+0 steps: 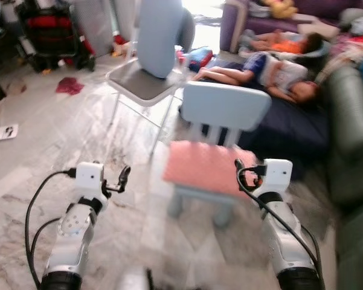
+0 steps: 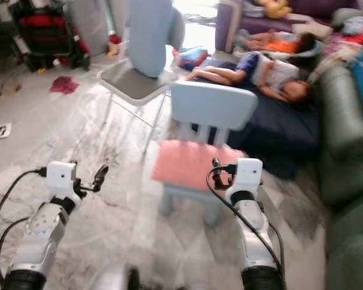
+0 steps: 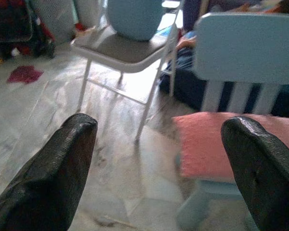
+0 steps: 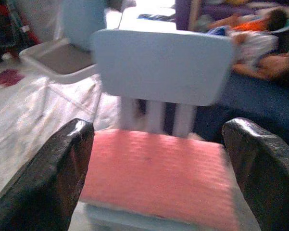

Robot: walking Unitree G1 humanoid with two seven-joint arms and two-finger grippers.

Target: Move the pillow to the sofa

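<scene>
Two grippers are reaching forward over the marble floor [image 1: 60,151], both with jaws spread wide and holding nothing. The left gripper [image 1: 122,179] is hanging over bare floor, left of the small chair; the right gripper [image 1: 246,171] is sitting just at the right front edge of the pink pillow [image 1: 205,166], contact cannot be told through the blur. The pillow is lying flat on the seat of a light blue child's chair [image 1: 224,107], covering most of the seat, in front of the slatted backrest. In the right wrist view the pillow [image 4: 158,168] is showing between the two black fingers [image 4: 53,183]. Behind is standing a grey folding chair [image 1: 139,81] with a pale blue cushion leaning upright on it. Two people are lying on a dark blue mattress [image 1: 290,130] beyond the chairs. A dark green sofa [image 1: 350,127] is running along the right side. A red cloth [image 1: 69,86] and a white paper [image 1: 6,132] are lying on the floor at left; the paper's marks are too blurred to read.
</scene>
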